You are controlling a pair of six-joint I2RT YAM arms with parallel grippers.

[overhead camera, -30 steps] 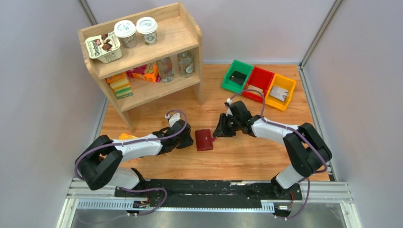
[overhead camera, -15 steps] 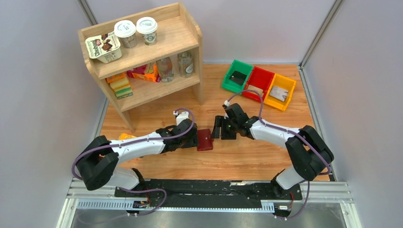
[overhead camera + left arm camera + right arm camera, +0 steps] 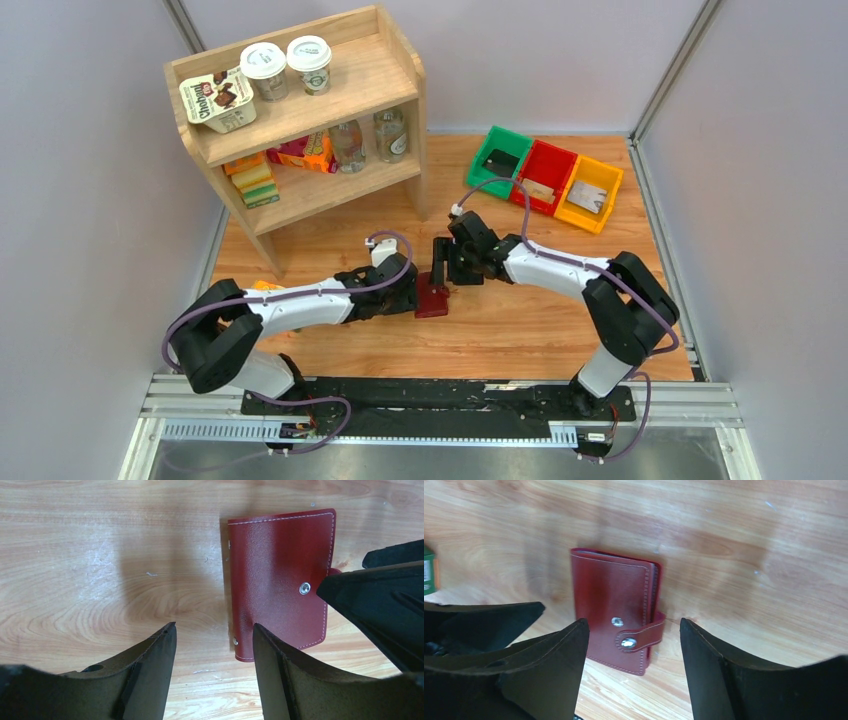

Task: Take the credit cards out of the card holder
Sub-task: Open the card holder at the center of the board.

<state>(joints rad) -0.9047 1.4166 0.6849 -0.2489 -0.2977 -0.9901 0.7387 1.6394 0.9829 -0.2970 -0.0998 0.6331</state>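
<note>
Card holder (image 3: pixel 280 580) lies between left hand (image 3: pixel 215 630) and right hand (image 3: pixel 634 623) — both spread.

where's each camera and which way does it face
top external: above and behind the bases, facing down at the table and shelf; left arm and right arm show whole
left wrist: on the left arm, facing down at the card holder; open left gripper shows
right wrist: on the right arm, facing down at it; open right gripper shows
shared: all three see the closed card holder; each wrist view catches the other gripper
</note>
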